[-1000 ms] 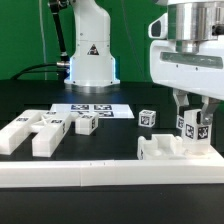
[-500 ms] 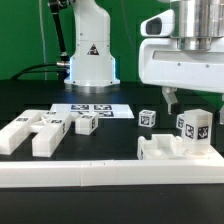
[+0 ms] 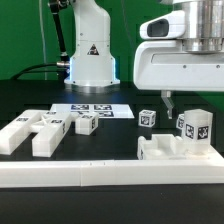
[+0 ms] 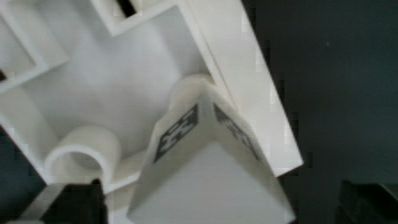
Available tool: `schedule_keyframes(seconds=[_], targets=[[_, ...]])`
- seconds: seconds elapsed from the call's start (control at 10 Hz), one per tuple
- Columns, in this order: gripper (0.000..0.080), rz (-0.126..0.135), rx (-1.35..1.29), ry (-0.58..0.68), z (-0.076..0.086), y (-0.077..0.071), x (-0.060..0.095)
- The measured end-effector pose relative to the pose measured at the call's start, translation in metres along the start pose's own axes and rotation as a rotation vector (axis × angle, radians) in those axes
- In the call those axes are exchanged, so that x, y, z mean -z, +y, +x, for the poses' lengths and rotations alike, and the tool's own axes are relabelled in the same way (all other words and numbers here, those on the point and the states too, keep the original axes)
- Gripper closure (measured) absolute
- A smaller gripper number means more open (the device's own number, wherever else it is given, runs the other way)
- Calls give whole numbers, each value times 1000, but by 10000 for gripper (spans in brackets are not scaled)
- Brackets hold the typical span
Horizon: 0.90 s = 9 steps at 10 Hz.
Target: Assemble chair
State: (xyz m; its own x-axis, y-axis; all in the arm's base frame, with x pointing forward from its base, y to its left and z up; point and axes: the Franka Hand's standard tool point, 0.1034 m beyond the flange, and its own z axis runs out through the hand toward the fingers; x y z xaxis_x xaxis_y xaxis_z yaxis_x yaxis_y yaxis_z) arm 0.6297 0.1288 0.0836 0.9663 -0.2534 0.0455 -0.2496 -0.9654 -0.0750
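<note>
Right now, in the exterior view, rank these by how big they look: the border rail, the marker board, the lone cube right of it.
1. rail, largest, but nearest the camera
2. marker board
3. cube, clearly smallest

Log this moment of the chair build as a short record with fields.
arm: gripper open, empty, hovering above the tagged block
block position: upright at the white slab part, exterior view's right; whether it is seated cannot be told
loose cubes: small cube apart from the slab; second cube by the marker board
unused: blocky parts at the exterior view's left
front: border rail
</note>
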Motion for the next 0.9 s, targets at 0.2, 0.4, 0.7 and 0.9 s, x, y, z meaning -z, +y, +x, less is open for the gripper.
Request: schedule_keyframes(seconds=[0.2, 0.4, 0.7, 0.9], targets=[[151, -1, 117, -2, -1, 0, -1], [151, -1, 253, -2, -1, -1, -1], [173, 0, 271, -2, -2, -1, -1], [514, 0, 254, -2, -1, 0, -1]])
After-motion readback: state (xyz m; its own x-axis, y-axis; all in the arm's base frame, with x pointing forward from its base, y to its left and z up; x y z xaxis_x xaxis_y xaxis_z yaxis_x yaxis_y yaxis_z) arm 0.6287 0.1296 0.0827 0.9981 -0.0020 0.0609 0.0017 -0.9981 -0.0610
